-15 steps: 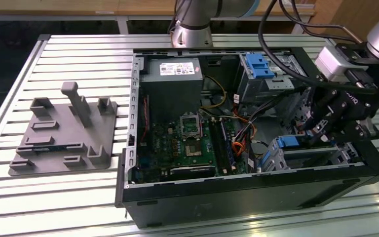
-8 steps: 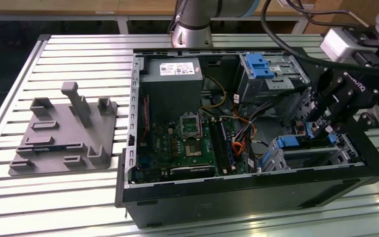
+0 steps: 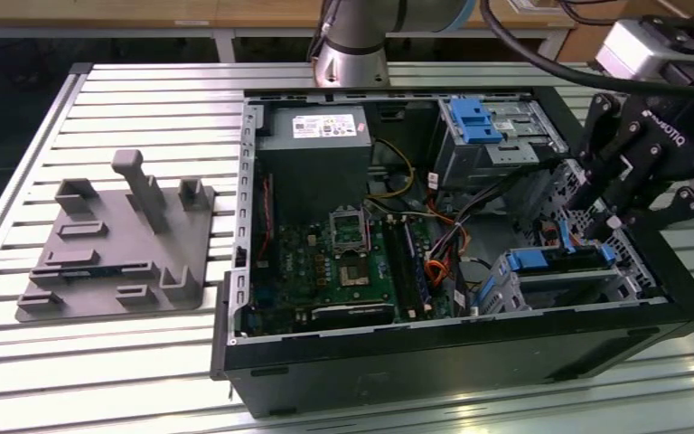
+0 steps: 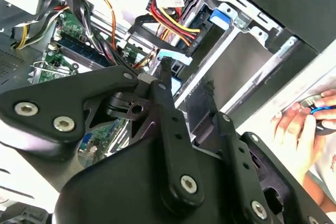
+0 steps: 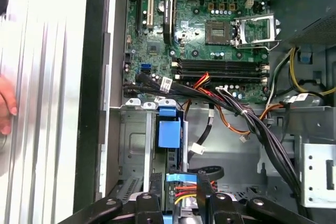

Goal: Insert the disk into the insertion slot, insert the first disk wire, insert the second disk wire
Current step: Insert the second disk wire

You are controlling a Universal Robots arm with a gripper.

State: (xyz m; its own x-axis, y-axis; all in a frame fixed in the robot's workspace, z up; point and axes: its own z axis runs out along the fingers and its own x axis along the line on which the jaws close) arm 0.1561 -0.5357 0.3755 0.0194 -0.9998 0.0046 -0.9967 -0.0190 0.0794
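While the black matte tool (image 3: 618, 217) hangs inside the open computer case (image 3: 444, 353), its fingers (image 4: 167, 103) stand slightly apart with a blue-edged connector between them; actual grip cannot be told. The disk (image 3: 560, 260), blue plastic rails showing, sits in the perforated sheet-metal insertion slot (image 3: 564, 285) near the exterior view's right. Bundled wires (image 5: 236, 111) cross the green motherboard (image 5: 210, 24). The ribbed metal surface (image 3: 118, 371) carries a grey moulded fixture (image 3: 118, 244). A hand (image 4: 302, 129) is cut off at the frame edge.
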